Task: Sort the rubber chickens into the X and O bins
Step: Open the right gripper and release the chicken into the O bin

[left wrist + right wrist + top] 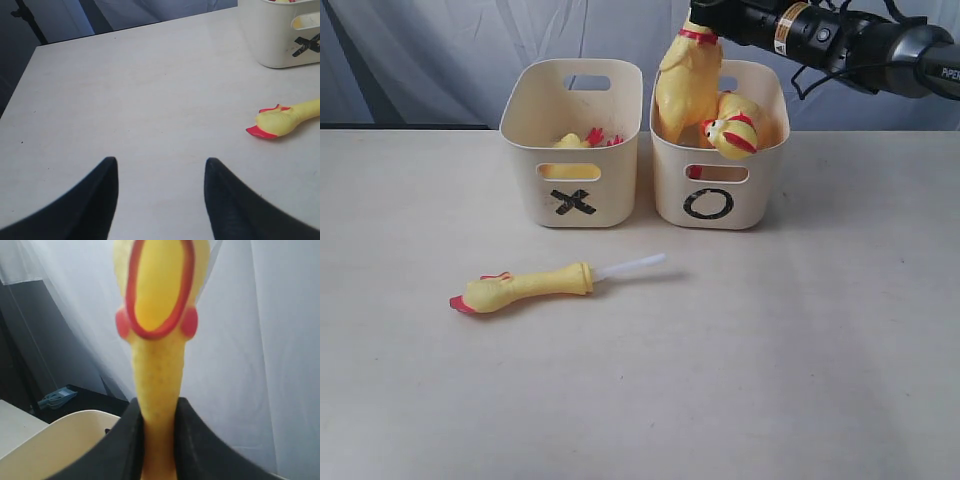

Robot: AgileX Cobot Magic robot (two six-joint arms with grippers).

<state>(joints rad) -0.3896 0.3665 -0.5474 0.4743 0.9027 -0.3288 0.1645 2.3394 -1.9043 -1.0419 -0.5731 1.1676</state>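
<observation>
Pieces (582,140) sit in X bin (570,190) and O bin (720,205); right pincer (159,407) clenched on chicken (685,85) over O bin; left pincer (161,167) released; head-neck piece (525,288) unsorted on surface (770,350).

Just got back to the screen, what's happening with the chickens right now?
The right gripper is shut on the narrow end of a rubber chicken, which hangs with its lower end inside the O bin, beside another chicken lying there. The X bin holds some chicken pieces. One head-neck piece with a white tube sticking out lies on the table in front of the X bin. The left gripper hovers open and empty nearby.
</observation>
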